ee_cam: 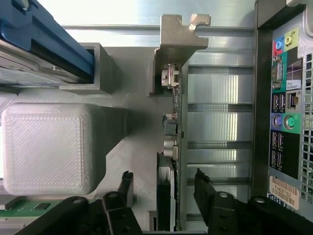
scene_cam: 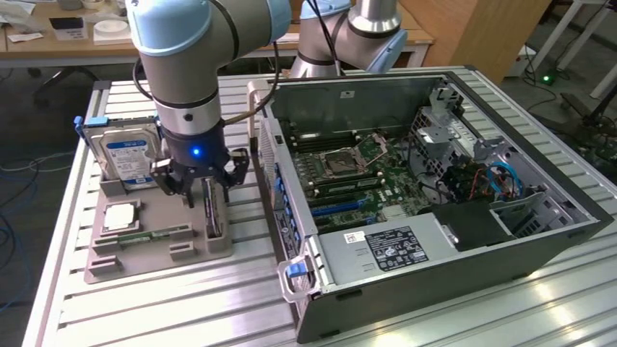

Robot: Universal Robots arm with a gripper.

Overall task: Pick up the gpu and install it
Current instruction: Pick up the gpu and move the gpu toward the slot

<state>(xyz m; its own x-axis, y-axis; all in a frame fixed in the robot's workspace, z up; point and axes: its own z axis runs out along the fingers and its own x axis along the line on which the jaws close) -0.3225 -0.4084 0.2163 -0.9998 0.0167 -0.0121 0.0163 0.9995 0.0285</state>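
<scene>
The gpu (scene_cam: 211, 210) stands on edge in a slot of the grey parts holder (scene_cam: 154, 246), beside the open computer case (scene_cam: 434, 181). My gripper (scene_cam: 205, 189) hangs right over the card, fingers straddling it. In the wrist view the gpu (ee_cam: 172, 142) runs edge-on, its silver end bracket (ee_cam: 178, 34) at the far end. The gripper (ee_cam: 164, 188) is open: one black finger (ee_cam: 126, 188) and the other finger (ee_cam: 204, 191) sit on either side of the card with gaps showing.
A silver hard drive with a blue label (scene_cam: 127, 155) stands upright in the holder. A CPU (scene_cam: 121, 215) and a green memory stick (scene_cam: 154, 235) lie beside it. The case's rear port panel (ee_cam: 283, 112) is close by the card. A second arm's base (scene_cam: 357, 36) rises behind the case.
</scene>
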